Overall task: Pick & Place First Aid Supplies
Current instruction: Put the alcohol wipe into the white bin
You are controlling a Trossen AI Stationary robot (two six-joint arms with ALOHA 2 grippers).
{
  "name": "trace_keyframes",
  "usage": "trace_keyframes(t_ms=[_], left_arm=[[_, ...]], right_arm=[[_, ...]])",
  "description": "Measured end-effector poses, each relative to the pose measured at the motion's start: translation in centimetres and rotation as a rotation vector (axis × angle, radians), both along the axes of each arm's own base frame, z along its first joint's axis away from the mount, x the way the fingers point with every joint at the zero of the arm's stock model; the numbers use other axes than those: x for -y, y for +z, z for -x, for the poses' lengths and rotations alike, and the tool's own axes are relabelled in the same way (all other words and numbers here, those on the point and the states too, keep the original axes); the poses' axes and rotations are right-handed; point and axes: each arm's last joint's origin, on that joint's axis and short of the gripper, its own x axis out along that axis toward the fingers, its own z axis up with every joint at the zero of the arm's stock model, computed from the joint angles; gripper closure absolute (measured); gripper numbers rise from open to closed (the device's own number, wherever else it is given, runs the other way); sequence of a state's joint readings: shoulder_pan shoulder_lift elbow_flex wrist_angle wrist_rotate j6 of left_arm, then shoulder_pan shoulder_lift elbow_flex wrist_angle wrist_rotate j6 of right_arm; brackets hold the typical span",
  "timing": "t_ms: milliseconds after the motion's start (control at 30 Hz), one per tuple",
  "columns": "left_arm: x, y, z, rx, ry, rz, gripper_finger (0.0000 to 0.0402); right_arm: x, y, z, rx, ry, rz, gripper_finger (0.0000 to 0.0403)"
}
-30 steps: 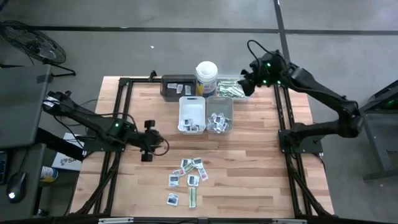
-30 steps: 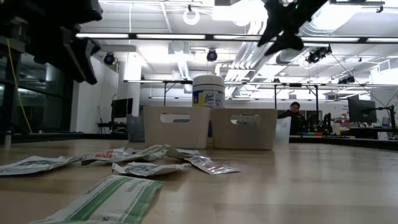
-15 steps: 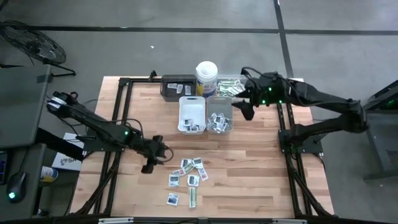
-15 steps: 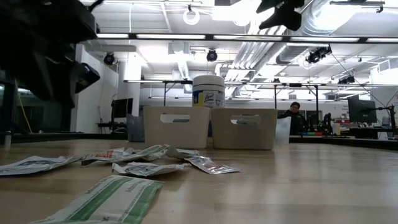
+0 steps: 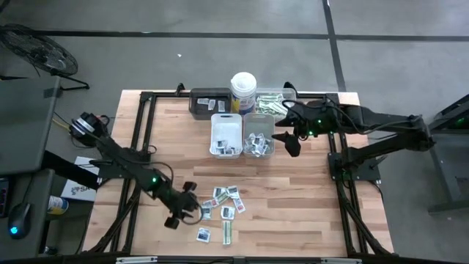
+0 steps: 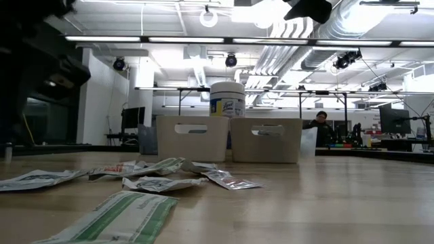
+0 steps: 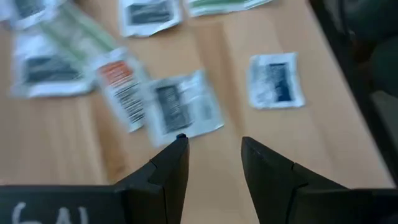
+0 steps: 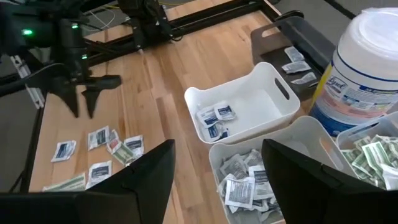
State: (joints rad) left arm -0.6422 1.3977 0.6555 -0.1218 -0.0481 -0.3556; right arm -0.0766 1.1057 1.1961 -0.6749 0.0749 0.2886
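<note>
The loose first aid sachets (image 5: 223, 202) lie at six o'clock on the table (image 5: 308, 198). The left gripper (image 7: 211, 152) hovers just beside them, fingers apart and empty. The right gripper (image 5: 289, 141) waits spread beside the grey tray (image 5: 267, 121). The packets look light, thin and limp; pinch one by its edge.

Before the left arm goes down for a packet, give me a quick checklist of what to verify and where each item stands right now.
1. Left gripper fingers apart: ok, and nothing sits between them.
2. Left gripper over the loose packets: ok, it is at the pile's left edge; the white sachet with a dark mark lies just ahead of its fingertips.
3. That sachet lying free: not ok, it overlaps the red-marked packet.
4. Right gripper out of the way: ok, open beside the grey bin, far from the pile.
5. White bin has room: ok, only a few sachets inside.
</note>
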Motion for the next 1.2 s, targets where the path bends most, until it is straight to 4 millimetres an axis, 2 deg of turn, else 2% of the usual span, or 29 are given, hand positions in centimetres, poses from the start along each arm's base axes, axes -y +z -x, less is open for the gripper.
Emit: trace_keyframes(t_ms=[233,467,767,933,1200], left_arm=[[3.7,0.4,-1.4,0.05,-0.138,-0.067,0.0257],[6.5,-0.7,-2.5,0.102,-0.364,-0.213,0.0257],[8.2,-2.0,-4.3,0.172,-0.586,-0.367,0.0257],[8.6,-2.9,-4.4,0.149,-0.732,-0.407,0.0257],[8.8,-3.6,-4.5,0.124,-0.792,-0.402,0.0257]], right_arm=[[-0.4,-0.2,0.1,-0.022,-0.004,0.015,0.0169],[-0.4,-0.4,0.2,-0.045,-0.002,0.009,0.0169],[-0.4,-0.4,0.3,-0.056,0.001,-0.002,0.0169],[-0.5,-0.6,0.4,-0.071,0.003,-0.014,0.0169],[-0.5,-0.8,0.5,-0.092,0.002,-0.043,0.0169]])
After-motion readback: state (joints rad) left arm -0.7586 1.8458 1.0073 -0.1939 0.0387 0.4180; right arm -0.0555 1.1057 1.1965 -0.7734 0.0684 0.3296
